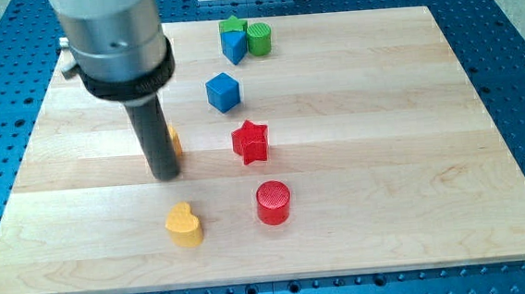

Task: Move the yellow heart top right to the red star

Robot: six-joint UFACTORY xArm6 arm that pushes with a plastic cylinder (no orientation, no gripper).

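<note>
The yellow heart lies on the wooden board near the view's bottom, left of centre. The red star stands up and to the right of it, near the board's middle. My tip rests on the board above the heart and slightly to its left, with a gap between them. The rod partly hides a small orange-yellow block just behind it; that block's shape cannot be made out.
A red cylinder stands below the red star, right of the heart. A blue cube sits above the star. At the view's top a green block, a blue block and a green cylinder cluster together.
</note>
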